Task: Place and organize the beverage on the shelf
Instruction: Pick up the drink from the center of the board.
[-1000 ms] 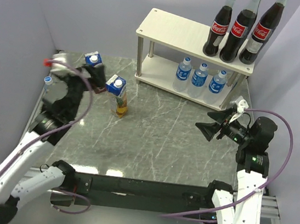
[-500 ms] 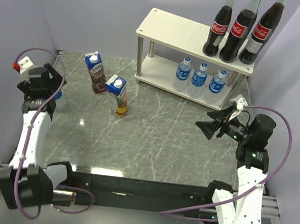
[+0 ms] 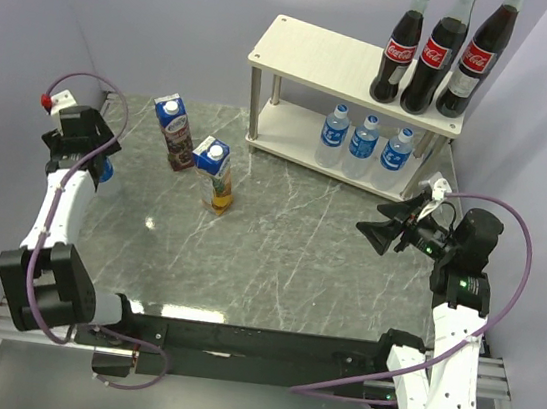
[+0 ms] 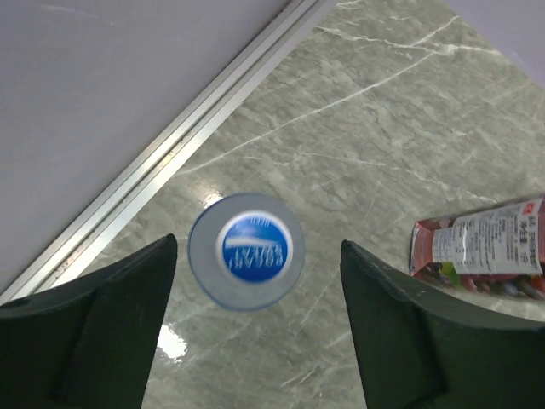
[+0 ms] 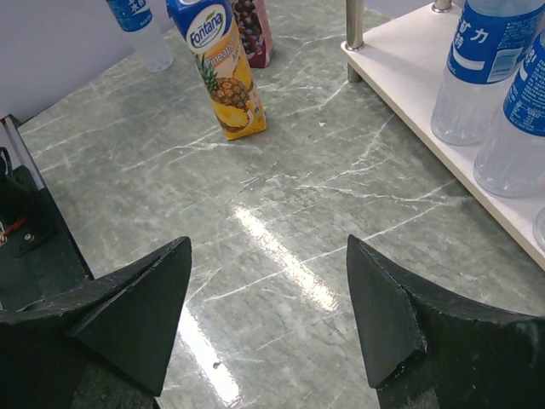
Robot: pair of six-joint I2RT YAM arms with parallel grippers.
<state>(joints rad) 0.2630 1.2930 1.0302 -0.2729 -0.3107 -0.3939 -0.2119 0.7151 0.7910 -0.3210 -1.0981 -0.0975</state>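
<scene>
At nine o'clock on the green-grey marbled table (image 3: 299, 238), our left gripper (image 4: 258, 256) hung over the one small blue-labelled clear plastic water bottle (image 4: 247, 250) not yet shelved.
Its jaws stood spread either side of the blue cap, touching nothing. The right gripper (image 5: 268, 247), near three o'clock, was likewise spread and empty. We judged the bottle light, thin-walled and smooth, likely to dent or slip under a hard squeeze, so the firmer shoulder just under the cap looked the best hold. Three matching bottles (image 3: 365, 136) stood on the lower board of the pale two-tier wooden shelf (image 3: 323, 55) at one o'clock, with three dark red-capped cola bottles (image 3: 431, 54) on top. The purple grape carton (image 3: 174, 131) and yellow pineapple carton (image 3: 215, 172) stood off the shelf around eleven o'clock.
</scene>
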